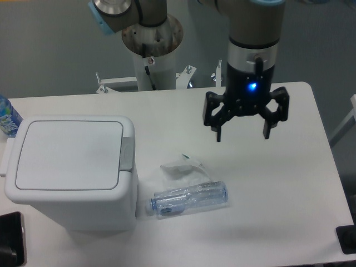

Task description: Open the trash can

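The trash can (72, 172) is a large white boxy bin at the left of the table. Its flat lid (69, 153) lies shut, with the grey push button (127, 154) at the right rim. My gripper (243, 133) hangs above the table to the right of the bin, well apart from it. Its two black fingers are spread wide and hold nothing.
A clear plastic bottle (189, 200) lies on its side just right of the bin, with a crumpled clear wrapper (181, 165) behind it. A blue-labelled bottle (6, 118) stands at the far left edge. The robot's base column (151, 50) stands behind the table. Dark objects sit at the front left corner (11, 240) and the front right corner (346, 239).
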Controlling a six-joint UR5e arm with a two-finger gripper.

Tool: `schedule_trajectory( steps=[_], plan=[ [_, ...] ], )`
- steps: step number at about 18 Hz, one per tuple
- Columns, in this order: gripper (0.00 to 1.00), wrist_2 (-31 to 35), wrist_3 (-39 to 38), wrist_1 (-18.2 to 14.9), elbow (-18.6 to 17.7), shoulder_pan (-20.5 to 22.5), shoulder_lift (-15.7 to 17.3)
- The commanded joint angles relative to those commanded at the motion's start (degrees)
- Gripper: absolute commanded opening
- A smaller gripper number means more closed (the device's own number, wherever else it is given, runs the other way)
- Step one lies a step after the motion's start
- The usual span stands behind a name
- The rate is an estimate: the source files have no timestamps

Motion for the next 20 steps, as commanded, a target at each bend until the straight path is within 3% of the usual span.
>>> schedule_trajectory(
  steps=[5,8,12,16,20],
  plan=[
    [1.00,-0.09,-0.87,0.26,0.53,0.44,0.53],
    [1.00,-0.70,-7.45,0.70,0.53,0.88,1.05],
    [1.00,-0.79,-12.64,6.32,-0.09,0.70,0.53],
    [1.00,-0.79,-18.62,7.73,-0.35,0.53,-0.17],
    [1.00,-2.45,-18.63,8.09,-0.53,0.00,-0.87]
  ],
)
